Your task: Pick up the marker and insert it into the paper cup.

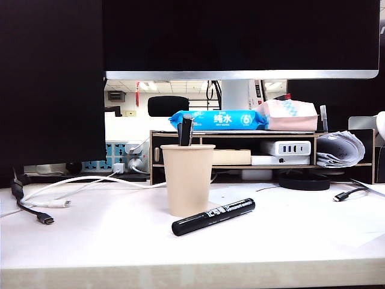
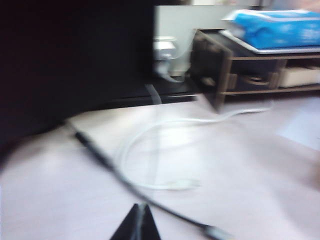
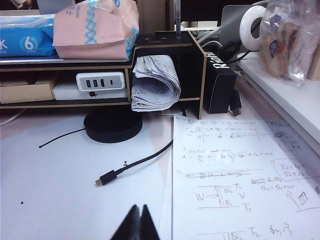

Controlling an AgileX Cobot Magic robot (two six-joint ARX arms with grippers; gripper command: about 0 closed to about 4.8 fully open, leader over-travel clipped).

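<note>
A: How are the two grippers standing?

B: The left gripper (image 2: 139,222) has its dark fingertips pressed together into one point, holding nothing, hovering over the desk (image 2: 240,165) near a black cable (image 2: 107,165) and a looped white cable (image 2: 150,150). That view is blurred. The right gripper (image 3: 139,222) is likewise pinched together on nothing, above the desk beside a handwritten sheet of paper (image 3: 240,175) and a black USB cable (image 3: 130,167). Neither shows in the exterior view.

A: And the marker?

B: The marker (image 1: 213,216) lies flat on the desk, just right of and slightly nearer than the paper cup (image 1: 187,179), its barrel close to the cup's base. Its long axis runs diagonally: one end points near-left, the other far-right, white lettering facing up.

A: The cup?

B: Upright near the middle of the desk, with dark pens (image 1: 185,130) already standing in it, in front of the wooden shelf (image 1: 240,135)
</note>
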